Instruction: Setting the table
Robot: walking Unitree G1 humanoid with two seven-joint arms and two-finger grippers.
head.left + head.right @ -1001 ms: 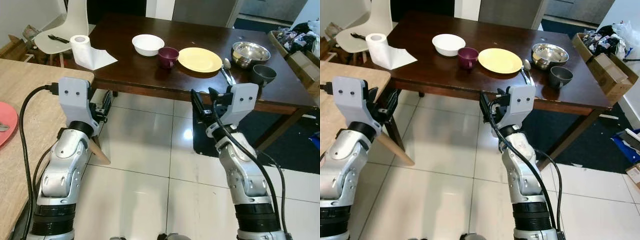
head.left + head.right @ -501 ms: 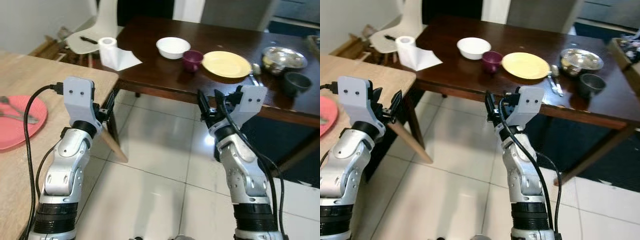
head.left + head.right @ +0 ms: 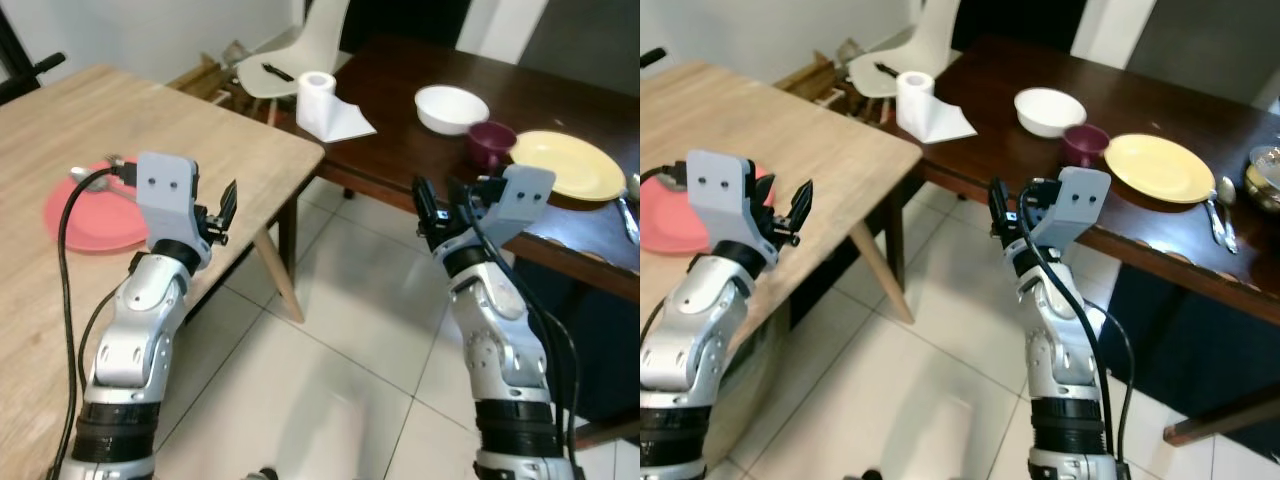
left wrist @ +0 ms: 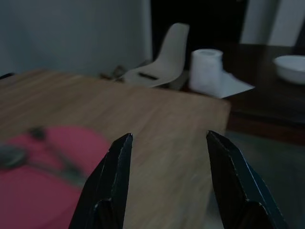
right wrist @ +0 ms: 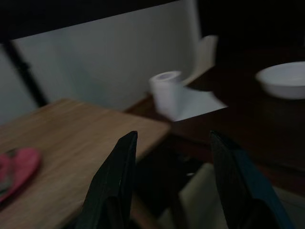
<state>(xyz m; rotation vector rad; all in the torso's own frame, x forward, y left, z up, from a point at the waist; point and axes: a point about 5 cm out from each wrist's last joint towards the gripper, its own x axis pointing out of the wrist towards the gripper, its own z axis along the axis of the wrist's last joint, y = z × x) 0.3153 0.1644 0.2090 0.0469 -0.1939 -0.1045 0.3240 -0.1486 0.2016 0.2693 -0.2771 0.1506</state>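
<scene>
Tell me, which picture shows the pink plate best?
The left eye view: the pink plate lies whole on the wooden table, cutlery on it. The right eye view cuts it off, and the two wrist views show it blurred and partial.

No text, label, brand, number or sign can be read anywhere in these pictures.
</scene>
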